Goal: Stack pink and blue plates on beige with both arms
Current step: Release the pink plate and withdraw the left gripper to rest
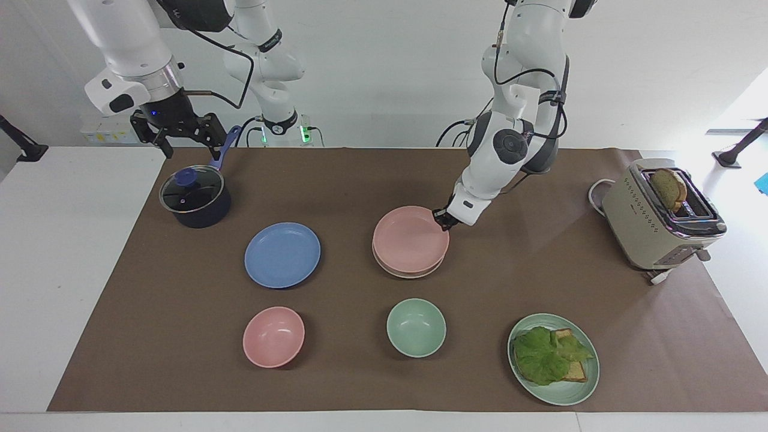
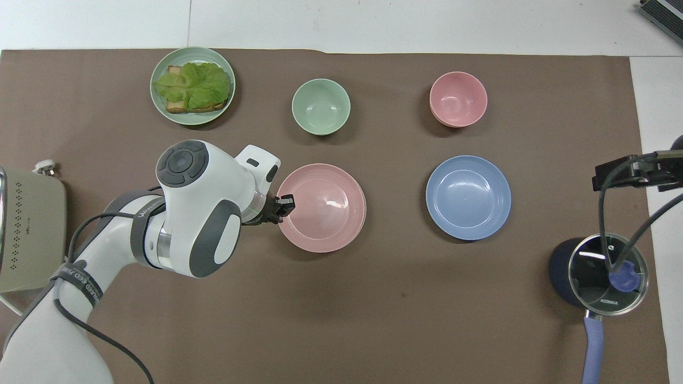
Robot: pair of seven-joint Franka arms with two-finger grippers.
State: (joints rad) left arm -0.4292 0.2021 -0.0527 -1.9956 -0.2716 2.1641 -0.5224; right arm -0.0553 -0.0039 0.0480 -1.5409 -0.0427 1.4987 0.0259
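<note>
The pink plate (image 1: 410,239) (image 2: 322,207) lies on the beige plate (image 1: 414,275) at the middle of the brown mat; only a thin beige rim shows under it. My left gripper (image 1: 443,219) (image 2: 283,205) is at the pink plate's rim on the side toward the left arm's end, shut on that rim. The blue plate (image 1: 282,255) (image 2: 468,197) lies flat beside the stack, toward the right arm's end. My right gripper (image 1: 189,144) waits open in the air near a pot with a blue handle, holding nothing.
A dark pot with a glass lid (image 1: 195,197) stands near the right arm. A pink bowl (image 1: 273,336), a green bowl (image 1: 416,327) and a green plate (image 1: 561,397) with lettuce on toast lie farther from the robots. A toaster (image 1: 657,219) is at the left arm's end.
</note>
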